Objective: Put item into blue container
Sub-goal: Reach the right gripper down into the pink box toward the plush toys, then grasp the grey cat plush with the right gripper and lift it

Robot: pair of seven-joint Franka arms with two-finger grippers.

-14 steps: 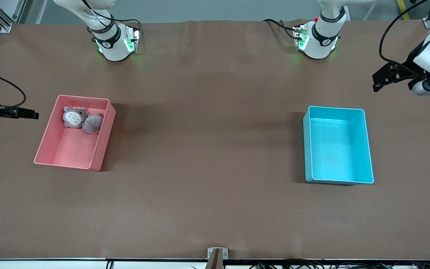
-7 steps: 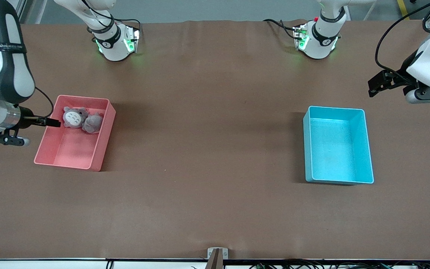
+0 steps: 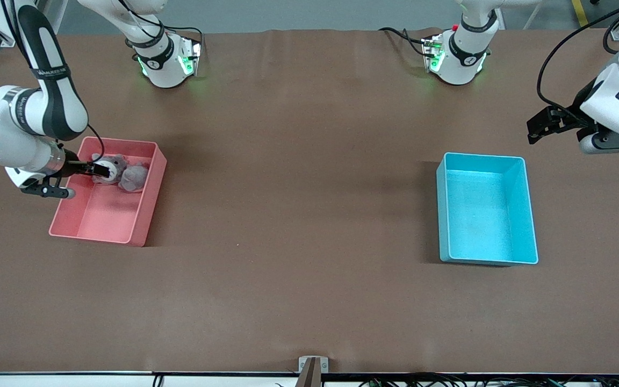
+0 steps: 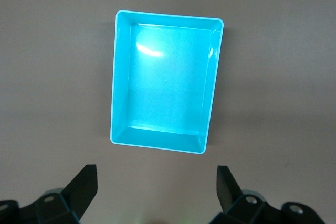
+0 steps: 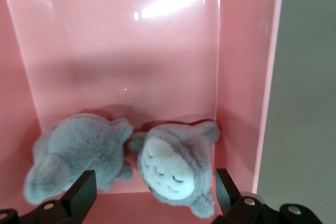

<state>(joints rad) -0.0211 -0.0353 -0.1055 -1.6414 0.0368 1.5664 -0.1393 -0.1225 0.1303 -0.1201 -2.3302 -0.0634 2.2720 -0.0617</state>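
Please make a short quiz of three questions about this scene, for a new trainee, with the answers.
1. True or false: the blue container has an item in it.
2. Which bin holds the two grey plush toys? A. the blue container B. the pink bin
3. Fill in: the open right gripper is over the ____ bin, while the open left gripper waits above the table.

Key: 1 false; 2 B; 3 pink.

Even overhead light fills the scene, bright and without harsh contrast. The brown surface [image 3: 299,242] looks matte, with soft shadows beside the pink bin [image 3: 143,226] and the blue container [image 3: 530,215]. White glare streaks the pink bin's floor and the blue container's floor in the wrist views. The plush toys [image 5: 173,166] look slightly soft.
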